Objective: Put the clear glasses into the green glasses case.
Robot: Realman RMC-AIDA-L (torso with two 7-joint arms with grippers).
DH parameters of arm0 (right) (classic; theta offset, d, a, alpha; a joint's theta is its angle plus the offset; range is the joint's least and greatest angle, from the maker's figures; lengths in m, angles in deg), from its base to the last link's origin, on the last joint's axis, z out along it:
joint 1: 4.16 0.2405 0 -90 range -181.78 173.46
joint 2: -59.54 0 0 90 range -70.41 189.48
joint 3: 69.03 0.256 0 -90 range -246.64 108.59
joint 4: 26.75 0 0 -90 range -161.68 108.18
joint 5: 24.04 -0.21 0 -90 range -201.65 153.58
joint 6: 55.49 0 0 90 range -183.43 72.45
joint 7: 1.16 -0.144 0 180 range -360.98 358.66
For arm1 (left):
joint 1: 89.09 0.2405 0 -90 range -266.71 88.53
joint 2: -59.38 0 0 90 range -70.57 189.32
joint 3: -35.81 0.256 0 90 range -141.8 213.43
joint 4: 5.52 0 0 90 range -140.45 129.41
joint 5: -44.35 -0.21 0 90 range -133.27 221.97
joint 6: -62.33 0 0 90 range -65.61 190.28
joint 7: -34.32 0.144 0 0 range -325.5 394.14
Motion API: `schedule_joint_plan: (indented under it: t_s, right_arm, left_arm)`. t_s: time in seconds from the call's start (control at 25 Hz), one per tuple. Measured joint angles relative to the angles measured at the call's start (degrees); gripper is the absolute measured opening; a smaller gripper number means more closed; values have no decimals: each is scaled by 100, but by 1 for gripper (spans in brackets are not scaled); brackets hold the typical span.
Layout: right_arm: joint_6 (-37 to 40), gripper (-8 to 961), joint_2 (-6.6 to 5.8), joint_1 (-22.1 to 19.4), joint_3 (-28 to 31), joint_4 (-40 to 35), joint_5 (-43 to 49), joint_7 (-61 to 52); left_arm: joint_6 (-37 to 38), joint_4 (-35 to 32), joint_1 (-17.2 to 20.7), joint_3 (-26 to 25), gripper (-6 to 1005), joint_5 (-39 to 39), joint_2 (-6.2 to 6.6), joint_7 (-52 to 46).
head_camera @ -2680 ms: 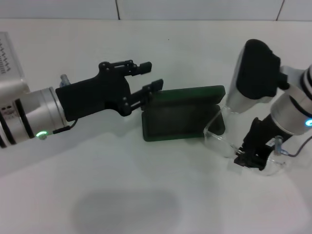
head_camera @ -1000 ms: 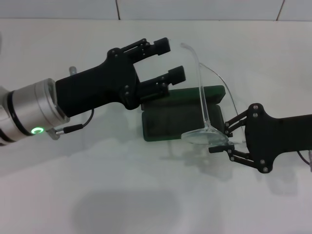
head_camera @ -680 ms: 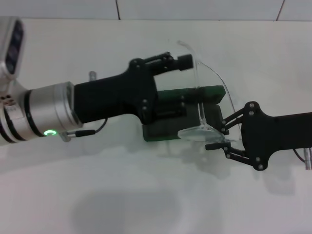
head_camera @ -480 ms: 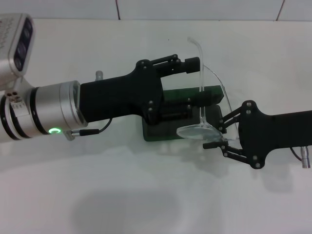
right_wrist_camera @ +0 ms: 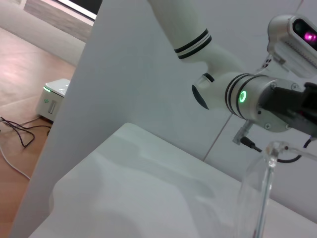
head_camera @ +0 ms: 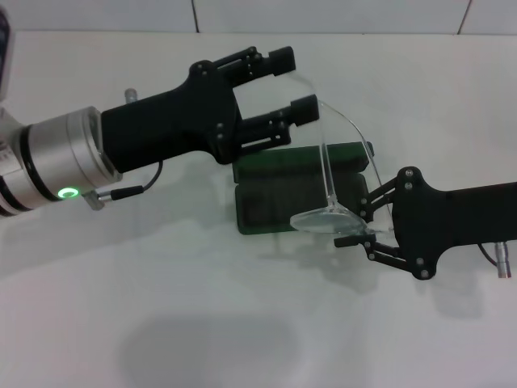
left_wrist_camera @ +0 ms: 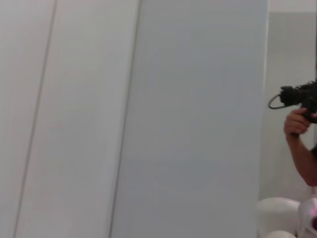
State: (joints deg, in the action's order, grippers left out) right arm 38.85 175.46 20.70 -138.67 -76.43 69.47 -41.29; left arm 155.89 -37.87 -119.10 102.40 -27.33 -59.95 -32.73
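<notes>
The green glasses case (head_camera: 275, 202) lies open at the table's middle, its lid (head_camera: 343, 153) folded back. The clear glasses (head_camera: 325, 218) hang over the case's right end, one lens low and flat, one clear arm rising in a tall arc. My right gripper (head_camera: 355, 226) reaches in from the right and is shut on the glasses at the lens. My left gripper (head_camera: 292, 83) hovers open above the case's far left corner, and the tip of the raised clear arm ends close by its fingers. The right wrist view shows that clear arm (right_wrist_camera: 260, 198) up close.
The case stands on a white table (head_camera: 202, 323), with a tiled wall behind it. The left arm's silver wrist with a green light (head_camera: 65, 194) spans the table's left side. In the left wrist view there is only a wall, a person holding a camera (left_wrist_camera: 299, 129) and some white rounded robot parts.
My left gripper has drawn back up and to the left, away from the glasses' raised arm, and its fingers have spread. The right gripper still holds the glasses over the case.
</notes>
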Motion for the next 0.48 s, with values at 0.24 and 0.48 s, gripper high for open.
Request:
schedule_joint_plan:
  t_s: [0.24, 0.48]
  right_arm:
    - [-6, 128, -3, 25, -8, 3, 8, 2]
    - [-6, 128, 1, 60, -14, 3, 4, 4]
  left_arm:
    - [136, -36, -29, 68, 734, -99, -8, 61]
    - [158, 1, -193, 277, 734, -382, -16, 100]
